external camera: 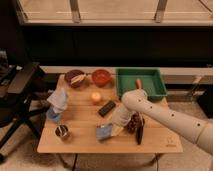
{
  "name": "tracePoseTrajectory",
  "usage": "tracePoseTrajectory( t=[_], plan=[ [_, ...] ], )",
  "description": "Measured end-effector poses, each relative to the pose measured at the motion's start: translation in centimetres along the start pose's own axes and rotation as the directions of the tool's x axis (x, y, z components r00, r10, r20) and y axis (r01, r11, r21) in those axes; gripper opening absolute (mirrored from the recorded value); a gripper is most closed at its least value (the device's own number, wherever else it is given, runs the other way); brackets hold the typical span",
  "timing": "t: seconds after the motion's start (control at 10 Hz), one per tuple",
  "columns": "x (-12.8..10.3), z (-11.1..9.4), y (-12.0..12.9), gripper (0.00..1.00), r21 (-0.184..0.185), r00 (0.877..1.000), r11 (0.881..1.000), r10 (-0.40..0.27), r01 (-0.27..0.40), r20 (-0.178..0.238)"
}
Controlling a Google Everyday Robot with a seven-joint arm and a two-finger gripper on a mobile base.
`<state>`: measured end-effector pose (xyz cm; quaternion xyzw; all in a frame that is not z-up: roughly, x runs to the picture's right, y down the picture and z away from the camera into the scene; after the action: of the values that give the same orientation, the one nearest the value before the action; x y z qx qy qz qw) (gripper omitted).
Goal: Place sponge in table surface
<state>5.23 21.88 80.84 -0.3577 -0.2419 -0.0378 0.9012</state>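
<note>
A blue sponge (pixel 103 132) lies low over the wooden table (pixel 85 142) near its front edge, in the middle. My gripper (pixel 114 130) comes from the right on a white arm and sits right at the sponge's right end, touching it. The arm's wrist partly covers the fingers. I cannot tell whether the sponge rests on the wood or hangs just above it.
A green tray (pixel 140 82) stands at the back right. A dark bowl (pixel 74 78) and a red bowl (pixel 100 77) stand at the back. An orange (pixel 95 97), a black bar (pixel 106 108), a metal cup (pixel 62 132), a crumpled cloth (pixel 58 101) and grapes (pixel 133 123) lie around. A black chair (pixel 17 95) stands left.
</note>
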Motion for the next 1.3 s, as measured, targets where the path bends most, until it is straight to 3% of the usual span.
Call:
tracePoseTrajectory(
  t=[0.2,0.5,0.6,0.9,1.1,1.3],
  plan=[
    [0.2,-1.3,-0.3,0.02,0.036,1.000,0.999,0.004,-0.004,-0.017],
    [1.1,-4.8,-1.1,0.00,0.114,0.999,0.993,0.037,-0.032,-0.037],
    [1.6,-6.6,-1.5,0.00,0.149,0.997,0.987,0.067,-0.061,-0.035],
    [2.3,-11.8,-2.6,0.00,0.251,0.986,0.955,0.169,-0.160,-0.014],
    [1.9,-12.6,-2.8,0.00,0.265,0.982,0.948,0.187,-0.174,-0.024],
    [1.7,-11.6,-2.2,0.00,0.259,0.981,0.949,0.193,-0.179,-0.028]
  ],
)
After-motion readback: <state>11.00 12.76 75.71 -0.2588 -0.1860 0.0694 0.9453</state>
